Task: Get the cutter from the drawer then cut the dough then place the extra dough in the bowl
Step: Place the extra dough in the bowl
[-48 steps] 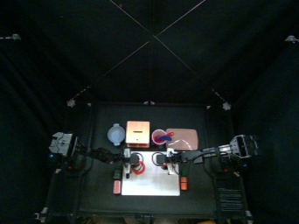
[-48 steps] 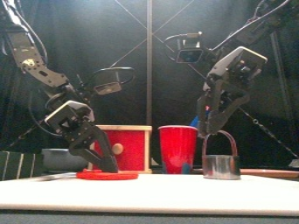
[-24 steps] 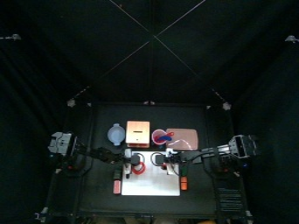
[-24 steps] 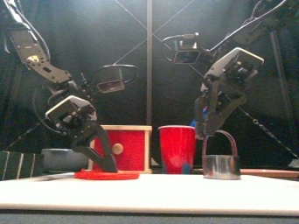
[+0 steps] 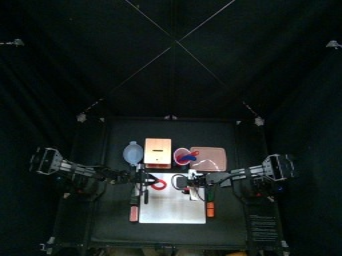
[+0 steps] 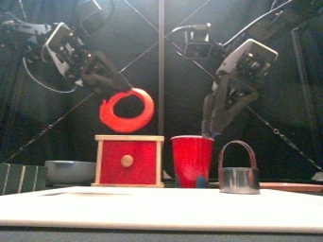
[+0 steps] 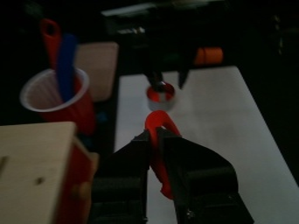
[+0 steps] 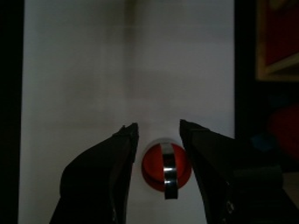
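Bowl: the blue-grey bowl (image 6: 70,171) sits on the counter at the far left, just beside the wooden box (image 6: 139,165). It is where the extra dough belongs, and I cannot see inside it.
Left claw: the left claw (image 6: 113,90) is clamped on the upper rim of the red dough ring (image 6: 127,125). The ring hangs upright in the air above the cutting board.
Why so high: this ring is the extra dough (what is left once the middle is cut out). I judge it is held up to clear the box top on the way to the bowl.
Change, left side: half a second ago the ring lay flat on the white cutting board (image 8: 117,79) with the claw down on it. Now both are raised, and the arm has drawn back toward its own side.
Red cup: the red cup (image 6: 192,161) stands between the box and the cutter, clear of both arms.
Cutter: the round metal cutter (image 6: 239,180) stands on the board with its wire handle up. The right wrist view shows the cut dough disc (image 8: 155,168) inside it.
Right claw: the right claw (image 6: 217,130) hovers just above the handle with its jaws apart, gripping nothing.
Change, right side: arm and cutter sit much as before.
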Tool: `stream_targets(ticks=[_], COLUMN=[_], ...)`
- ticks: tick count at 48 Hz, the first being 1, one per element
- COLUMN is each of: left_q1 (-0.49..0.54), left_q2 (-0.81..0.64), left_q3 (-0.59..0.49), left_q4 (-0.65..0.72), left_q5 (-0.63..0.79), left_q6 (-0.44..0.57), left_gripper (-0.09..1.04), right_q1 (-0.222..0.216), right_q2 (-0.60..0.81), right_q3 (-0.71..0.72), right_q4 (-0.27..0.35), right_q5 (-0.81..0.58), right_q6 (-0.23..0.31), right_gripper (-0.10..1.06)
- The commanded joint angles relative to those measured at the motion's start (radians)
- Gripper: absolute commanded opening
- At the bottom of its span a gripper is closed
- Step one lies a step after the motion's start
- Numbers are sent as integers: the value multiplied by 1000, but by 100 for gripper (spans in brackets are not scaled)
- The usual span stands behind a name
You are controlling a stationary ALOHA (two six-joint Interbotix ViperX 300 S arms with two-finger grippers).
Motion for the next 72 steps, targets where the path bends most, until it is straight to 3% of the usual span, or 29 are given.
stream_targets(ticks=[1, 10, 17, 23, 29, 42, 56, 64, 72], left_q1=[115, 299, 377, 433, 440, 430, 420, 325, 330], left_q2=[-130, -229, -207, -164, -98, -34, -35, -37, -41], left_q3=[44, 163, 215, 222, 199, 190, 201, 178, 190], left_q4=[5, 0, -11, -12, 26, -46, -141, -225, -229], left_q5=[-9, 34, 152, 166, 158, 48, 98, 91, 87], left_q6=[3, -2, -3, 3, 2, -5, -11, -35, -38], left_gripper=[56, 56, 56, 57, 63, 96, 96, 96, 96], right_q1=[-5, -6, -8, -8, -9, -9, -9, -11, -11], right_q2=[-32, -23, -23, -21, -11, 12, 12, 12, 12], right_q3=[-26, -15, -11, -14, -15, -20, -20, -21, -20], right_q4=[-21, -34, -41, -41, -41, -41, -40, -35, -35], right_q5=[-104, -273, -327, -341, -341, -341, -342, -341, -341], right_q6=[-2, -3, -8, -9, -9, -2, -2, -2, -2], right_gripper=[80, 80, 80, 80, 80, 80, 80, 80, 80])
